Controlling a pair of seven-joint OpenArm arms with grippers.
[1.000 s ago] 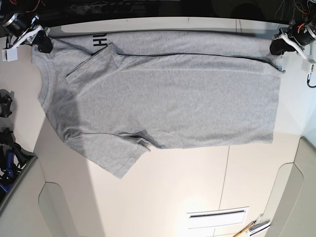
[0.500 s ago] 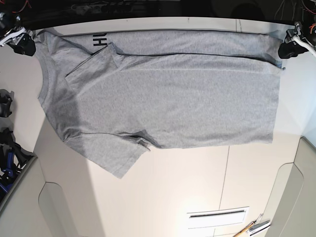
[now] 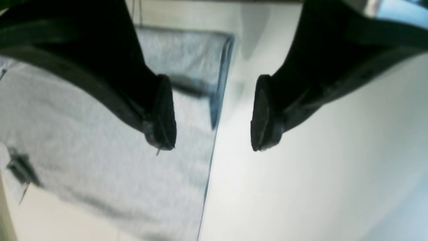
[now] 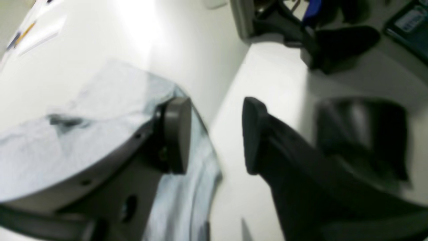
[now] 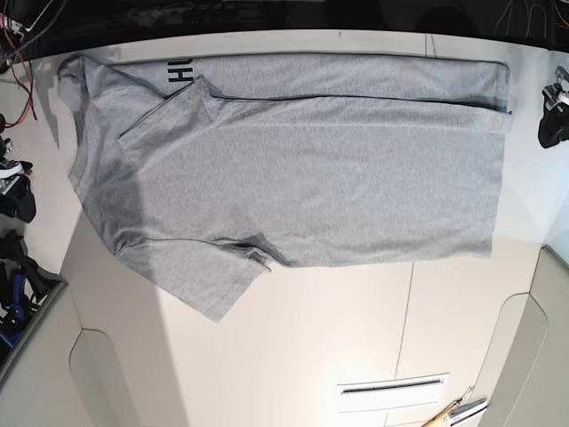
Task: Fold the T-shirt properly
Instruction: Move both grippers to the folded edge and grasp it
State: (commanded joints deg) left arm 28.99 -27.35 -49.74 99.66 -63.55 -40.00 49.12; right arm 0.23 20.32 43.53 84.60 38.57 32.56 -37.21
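Note:
The light grey T-shirt (image 5: 302, 178) lies flat on the white table (image 5: 293, 347), neck to the left, hem to the right. Its far strip is folded over and shows black lettering (image 5: 179, 74). One sleeve (image 5: 209, 280) sticks out toward the front. My left gripper (image 5: 553, 117) is open and empty just off the hem's far corner. In the left wrist view the left gripper (image 3: 212, 113) straddles the shirt's hem edge (image 3: 83, 140). My right gripper (image 5: 18, 196) is open and empty at the left table edge. In the right wrist view the right gripper (image 4: 215, 135) hovers by the shirt's edge (image 4: 110, 100).
Black equipment (image 5: 11, 276) sits at the left edge of the table. A white slotted plate (image 5: 391, 390) and small tools (image 5: 458, 409) lie at the front right. Cables (image 5: 22, 40) hang at the far left corner.
Both grippers have let go of the shirt's far corners and moved outward and toward the front. The shirt's far corners now lie flat on the table.

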